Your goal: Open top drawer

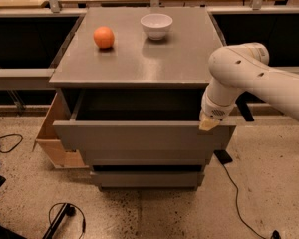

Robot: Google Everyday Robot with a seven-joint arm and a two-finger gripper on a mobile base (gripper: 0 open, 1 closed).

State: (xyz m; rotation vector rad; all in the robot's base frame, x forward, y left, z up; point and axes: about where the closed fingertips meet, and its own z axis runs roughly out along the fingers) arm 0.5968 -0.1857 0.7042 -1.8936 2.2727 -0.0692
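Now your top drawer [139,136] stands partly out beneath the front edge of the worktop [139,66], its dark box showing. The gripper [209,123] sits on the drawer's upper lip below the front right corner, well placed for pulling; whether it clamps there, you cannot tell.
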